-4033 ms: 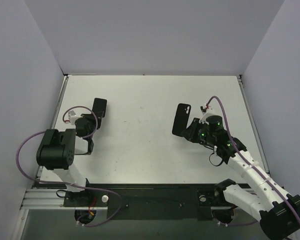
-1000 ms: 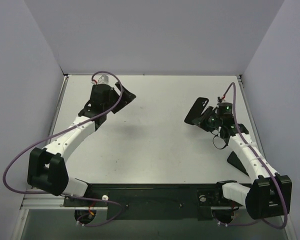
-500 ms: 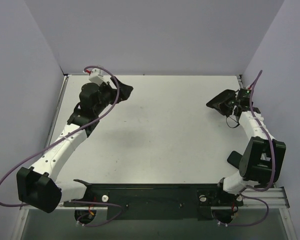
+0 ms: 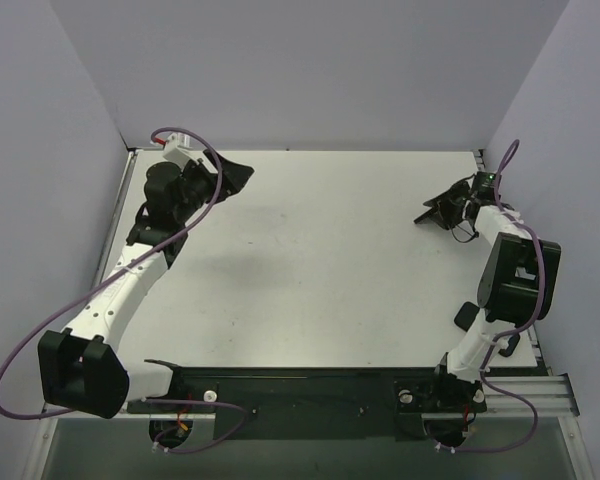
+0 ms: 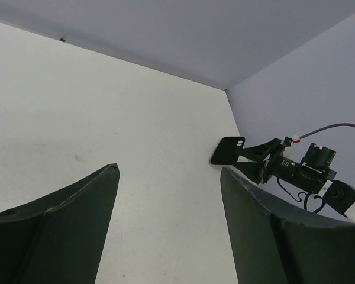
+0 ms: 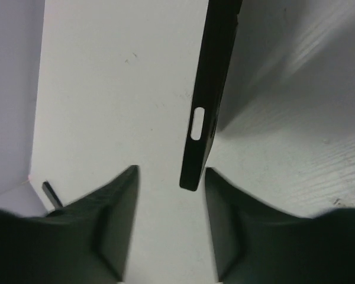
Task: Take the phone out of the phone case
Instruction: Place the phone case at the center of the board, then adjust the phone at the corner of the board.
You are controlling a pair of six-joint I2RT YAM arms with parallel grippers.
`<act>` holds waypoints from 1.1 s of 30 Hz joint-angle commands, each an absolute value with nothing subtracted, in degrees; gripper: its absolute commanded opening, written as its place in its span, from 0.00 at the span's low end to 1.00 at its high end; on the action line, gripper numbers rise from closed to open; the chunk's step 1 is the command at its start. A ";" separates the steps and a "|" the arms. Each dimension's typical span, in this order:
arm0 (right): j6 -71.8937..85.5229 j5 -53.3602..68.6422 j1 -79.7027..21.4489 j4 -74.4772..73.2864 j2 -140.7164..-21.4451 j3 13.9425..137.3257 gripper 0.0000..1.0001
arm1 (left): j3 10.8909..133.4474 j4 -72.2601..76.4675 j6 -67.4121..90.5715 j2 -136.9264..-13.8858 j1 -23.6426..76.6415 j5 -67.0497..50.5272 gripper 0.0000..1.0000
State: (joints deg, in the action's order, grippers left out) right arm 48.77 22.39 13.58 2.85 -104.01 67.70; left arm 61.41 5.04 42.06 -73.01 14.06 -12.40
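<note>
Both arms had moved toward the back of the bench (image 4: 310, 260). The right pincer (image 6: 170, 171) had carried the phone case (image 6: 212, 77) to the far right edge, where it stood on edge. Its jaws were spread, with bench showing either side of the case's near end. The left pincer (image 5: 168, 171) gaped empty. A black slab lay in view at the front right of the bench, probably the phone. Light through the slot (image 6: 196, 124) suggested an empty shell, the removal probably done. No writing was legible.
</note>
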 commanded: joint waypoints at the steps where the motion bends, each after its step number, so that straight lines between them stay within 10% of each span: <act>1: 48.87 22.86 13.80 2.65 -103.89 70.40 0.58 | 61.17 9.75 43.15 -72.86 14.06 -15.03 0.80; 3: 47.20 21.28 13.80 -1.38 -103.54 70.58 0.78 | 61.35 9.49 43.15 -72.95 14.06 -14.94 0.80; 7: 44.04 15.49 14.06 -7.99 -98.19 67.51 0.85 | 61.44 9.49 43.33 -73.04 14.24 -15.38 0.80; 20: 52.52 -13.00 20.01 -34.87 -77.36 57.22 0.94 | 61.35 10.63 45.70 -72.51 14.50 -17.67 0.80; 33: 52.15 -22.86 44.35 -30.25 -63.97 42.28 0.95 | 61.26 10.63 45.35 -72.95 16.87 -17.75 0.80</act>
